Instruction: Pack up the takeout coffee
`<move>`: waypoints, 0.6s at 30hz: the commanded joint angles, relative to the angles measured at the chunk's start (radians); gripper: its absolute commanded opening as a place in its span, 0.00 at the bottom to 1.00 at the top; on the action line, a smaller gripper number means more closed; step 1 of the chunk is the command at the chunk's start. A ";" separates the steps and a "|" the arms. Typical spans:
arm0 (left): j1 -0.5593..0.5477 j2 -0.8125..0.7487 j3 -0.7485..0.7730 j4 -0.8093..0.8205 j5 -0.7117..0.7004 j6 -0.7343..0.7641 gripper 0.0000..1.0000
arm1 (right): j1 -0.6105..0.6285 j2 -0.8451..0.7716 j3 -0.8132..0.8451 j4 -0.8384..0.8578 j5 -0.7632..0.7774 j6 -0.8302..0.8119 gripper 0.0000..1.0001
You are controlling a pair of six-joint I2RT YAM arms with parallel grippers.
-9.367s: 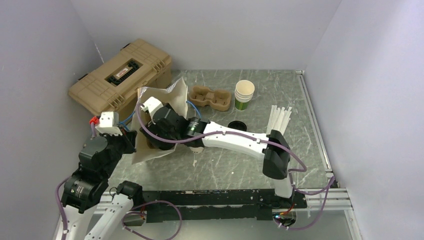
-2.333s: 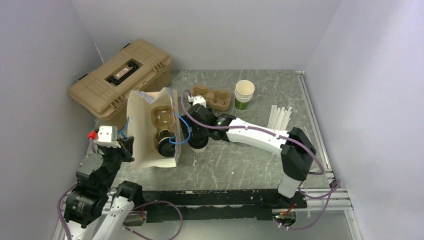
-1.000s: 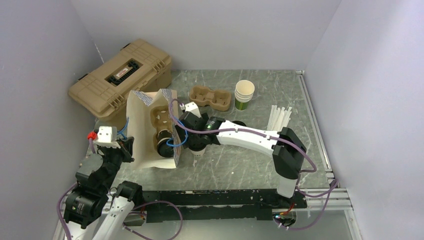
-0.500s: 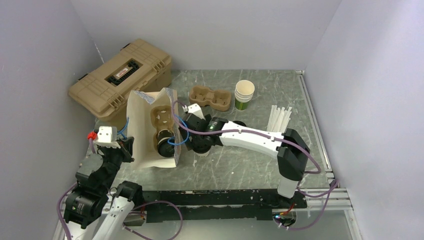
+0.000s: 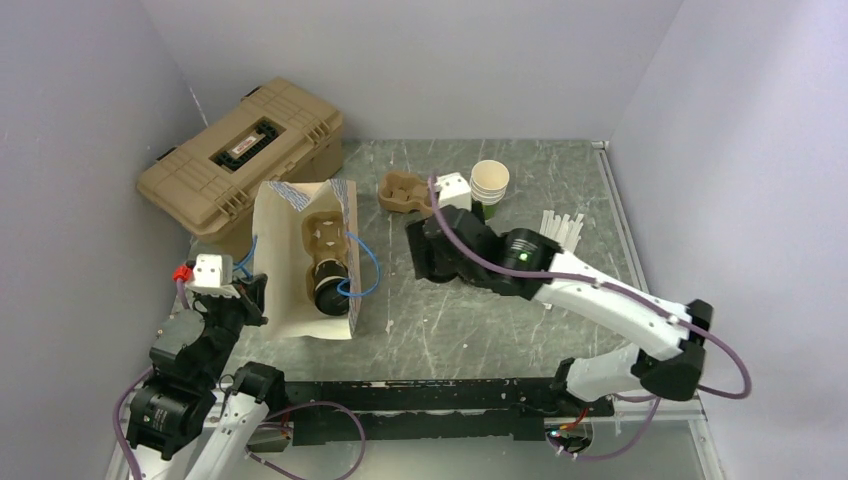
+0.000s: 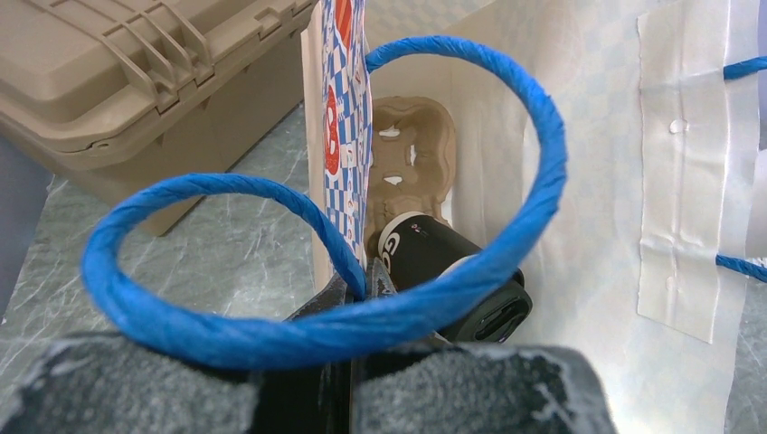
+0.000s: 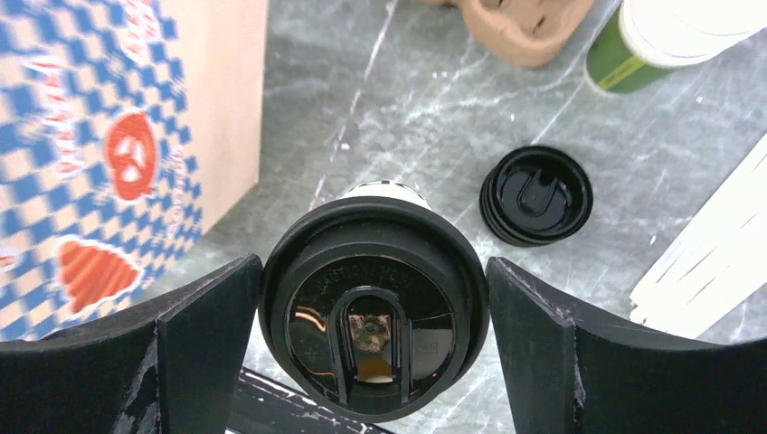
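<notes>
The takeout coffee (image 7: 374,330), a pale cup with a black lid, sits between the fingers (image 7: 206,339) of my right gripper (image 7: 374,336). Both pads touch the lid's sides, and the cup hangs above the table. In the top view the right gripper (image 5: 426,262) is right of the paper bag (image 5: 300,262), and the wrist hides the cup. My left gripper (image 6: 366,298) is shut on the bag's rim (image 6: 348,163) by a blue cord handle (image 6: 271,194). Inside the bag lies a cardboard carrier (image 6: 407,154) with a black item (image 6: 452,271) in it.
A tan toolbox (image 5: 245,150) stands behind the bag. An empty carrier (image 5: 405,192), stacked cream cups with a green base (image 5: 488,188), a stack of black lids (image 7: 535,195) and white straws (image 5: 560,228) lie at the back right.
My right arm has swung back and right, away from the bag's mouth, carrying the coffee up off the table. The left gripper and the bag have not moved.
</notes>
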 commanded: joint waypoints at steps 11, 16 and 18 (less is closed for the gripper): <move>0.005 0.016 0.034 0.063 0.014 0.001 0.00 | 0.074 -0.146 0.282 0.218 -0.218 -0.207 0.59; 0.007 0.018 0.030 0.066 0.021 0.004 0.00 | 0.166 -0.034 0.441 0.264 -0.239 -0.266 0.59; 0.007 0.020 0.030 0.067 0.023 0.005 0.00 | 0.192 0.019 0.500 0.275 -0.261 -0.290 0.59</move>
